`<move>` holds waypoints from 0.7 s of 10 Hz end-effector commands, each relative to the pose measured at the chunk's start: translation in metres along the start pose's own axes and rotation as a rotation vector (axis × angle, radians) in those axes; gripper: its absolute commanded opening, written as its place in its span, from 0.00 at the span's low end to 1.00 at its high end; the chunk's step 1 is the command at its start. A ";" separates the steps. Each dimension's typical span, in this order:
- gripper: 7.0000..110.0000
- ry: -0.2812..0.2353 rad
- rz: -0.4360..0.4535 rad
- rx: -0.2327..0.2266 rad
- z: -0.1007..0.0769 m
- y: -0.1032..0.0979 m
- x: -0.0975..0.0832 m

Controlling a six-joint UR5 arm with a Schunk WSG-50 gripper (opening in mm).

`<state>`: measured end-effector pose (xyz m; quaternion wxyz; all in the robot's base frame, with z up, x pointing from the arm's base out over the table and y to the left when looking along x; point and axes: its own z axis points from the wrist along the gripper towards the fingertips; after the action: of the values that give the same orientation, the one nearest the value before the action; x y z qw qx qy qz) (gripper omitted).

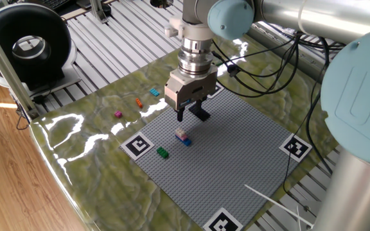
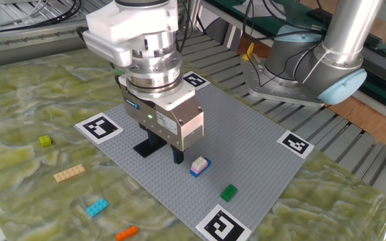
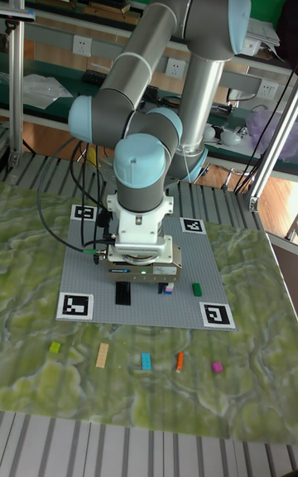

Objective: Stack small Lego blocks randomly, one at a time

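My gripper (image 2: 167,151) hangs open just above the grey baseplate (image 2: 246,144), with nothing showing between its fingers. Under it lies a dark flat plate (image 2: 145,148). Just to its right a white-pink block sits stacked on a blue block (image 2: 199,166); the same stack (image 1: 183,135) lies below the gripper (image 1: 189,114) in one fixed view. A green block (image 2: 228,193) rests nearer the front tag. Off the plate lie yellow-green (image 2: 45,140), tan (image 2: 69,173), cyan (image 2: 96,207), orange (image 2: 127,232) and magenta (image 1: 117,114) blocks.
Black-and-white marker tags (image 2: 100,126) mark the baseplate's corners. A black round device (image 1: 27,45) stands at the far left of the table. Cables (image 1: 262,70) trail behind the arm. A thin white stick (image 1: 268,194) shows across the plate's near right edge in one fixed view.
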<state>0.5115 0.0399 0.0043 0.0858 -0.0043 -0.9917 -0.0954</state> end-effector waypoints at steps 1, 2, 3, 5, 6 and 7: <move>0.57 0.007 0.023 -0.020 -0.001 0.005 0.004; 0.57 0.015 0.025 -0.021 -0.002 0.004 0.008; 0.57 0.021 0.028 -0.025 -0.001 0.003 0.013; 0.57 0.024 0.034 -0.031 0.001 0.005 0.019; 0.57 0.027 0.038 -0.042 0.001 0.008 0.020; 0.57 0.028 0.039 -0.044 0.001 0.010 0.021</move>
<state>0.4945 0.0441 0.0063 0.0993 -0.0171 -0.9894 -0.1048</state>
